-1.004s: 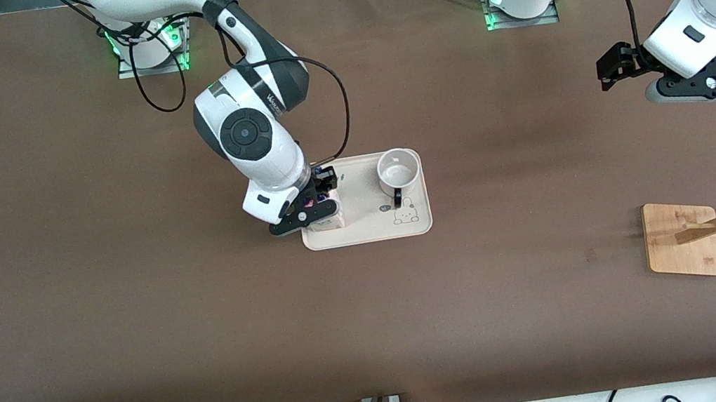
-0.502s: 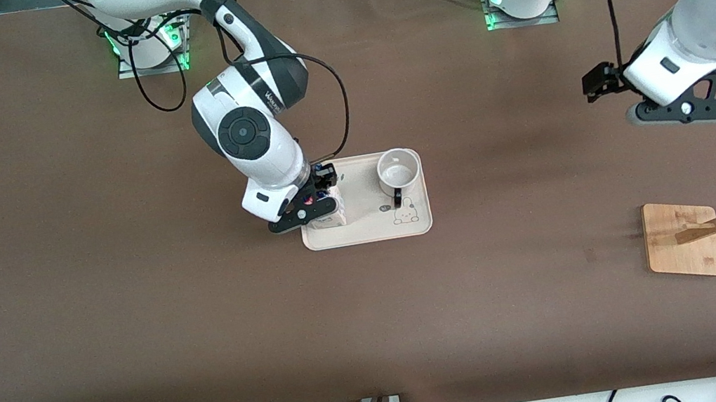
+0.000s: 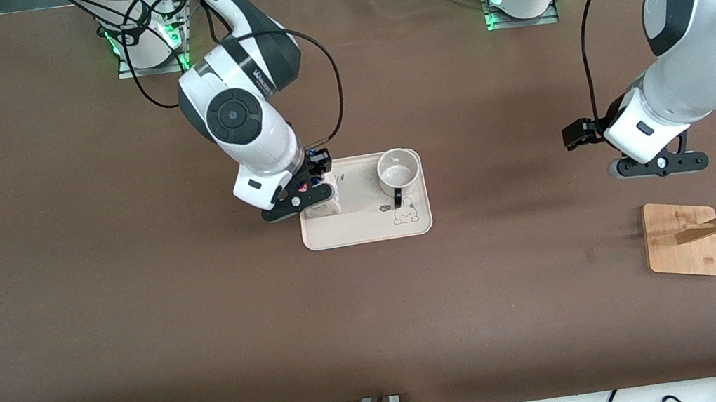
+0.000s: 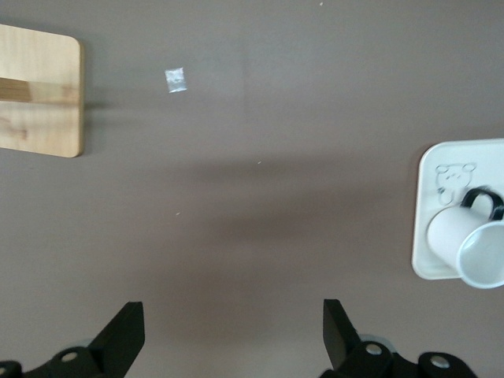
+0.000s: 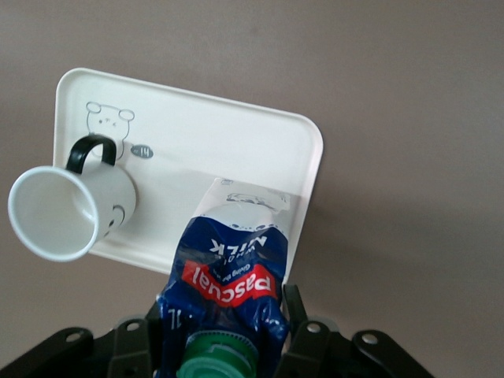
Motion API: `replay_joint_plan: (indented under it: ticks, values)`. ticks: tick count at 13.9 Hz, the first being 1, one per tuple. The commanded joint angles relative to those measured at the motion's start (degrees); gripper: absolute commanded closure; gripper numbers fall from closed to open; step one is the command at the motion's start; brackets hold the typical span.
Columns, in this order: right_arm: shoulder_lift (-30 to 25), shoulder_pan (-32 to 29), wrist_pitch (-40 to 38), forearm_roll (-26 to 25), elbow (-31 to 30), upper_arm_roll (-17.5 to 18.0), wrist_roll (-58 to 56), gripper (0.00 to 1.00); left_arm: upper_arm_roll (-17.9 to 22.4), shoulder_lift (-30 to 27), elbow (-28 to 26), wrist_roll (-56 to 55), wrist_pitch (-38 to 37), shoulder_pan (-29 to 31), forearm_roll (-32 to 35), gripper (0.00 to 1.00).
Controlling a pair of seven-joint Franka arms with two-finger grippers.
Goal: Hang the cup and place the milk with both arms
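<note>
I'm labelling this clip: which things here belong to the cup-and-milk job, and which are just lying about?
Belongs to the job:
- cup, upright on the tray
- milk carton, gripped by the right gripper
- left gripper, open above bare table
- wooden cup rack

Lying about:
- small pale scrap on the table near the rack

The scene is evenly and brightly lit from above. Soft, diffuse shadows are cast on the brown table beneath both arms. No glare is seen. In the right wrist view the green cap is slightly blurred.
</note>
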Motion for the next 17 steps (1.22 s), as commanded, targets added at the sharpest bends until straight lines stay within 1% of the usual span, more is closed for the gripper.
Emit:
replay_joint_plan:
  ticks: [1,3,5,6,10,12,13,15,16,17]
  values:
    - [-4.45,-0.22,-4.20,1.50,-0.67,-2.32,-0.41,0.42,-0.81,3.34,1.91,-9.20,3.23,-3.63,-1.49,0.00]
    - [-7.26,-0.14,-7.27,1.50,-0.50,-6.27,-0.49,0.42,-0.81,5.63,1.64,-16.68,8.14,-7.68,-1.14,0.00]
    - [-9.98,-0.14,-9.74,1.41,-0.41,-11.10,-1.02,0.43,-0.81,7.83,1.64,-21.87,12.36,-11.46,-1.14,0.00]
    - [-10.95,-0.22,-10.97,1.41,-0.41,-13.82,-1.63,0.43,-0.81,9.23,1.64,-22.77,13.69,-13.74,-1.14,0.00]
    - [-11.67,-0.22,-12.04,1.50,-0.41,-21.21,-4.27,0.43,-0.64,14.68,1.82,-23.39,16.86,-23.58,-0.70,0.00]
    - [-11.06,-0.31,-13.00,1.50,-0.84,-23.94,-6.80,0.43,-0.37,17.58,1.38,-25.40,19.23,-28.07,0.17,0.00]
    - [-10.36,-1.10,-14.22,1.50,-1.02,-24.56,-8.82,0.43,-0.37,18.99,1.47,-28.20,20.98,-29.48,1.75,0.00]
    - [-9.82,-3.90,-14.32,1.41,-2.24,-24.66,-12.86,0.43,-0.46,21.36,1.47,-34.61,24.06,-32.38,7.53,0.00]
    - [-9.82,-4.87,-14.06,1.41,-3.21,-24.66,-15.67,0.43,-0.55,22.07,1.38,-37.95,24.16,-33.53,10.09,0.00]
    - [-9.73,-6.19,-13.89,1.41,-3.74,-24.66,-18.40,0.43,-0.64,22.51,1.38,-40.07,24.16,-34.15,11.59,0.07]
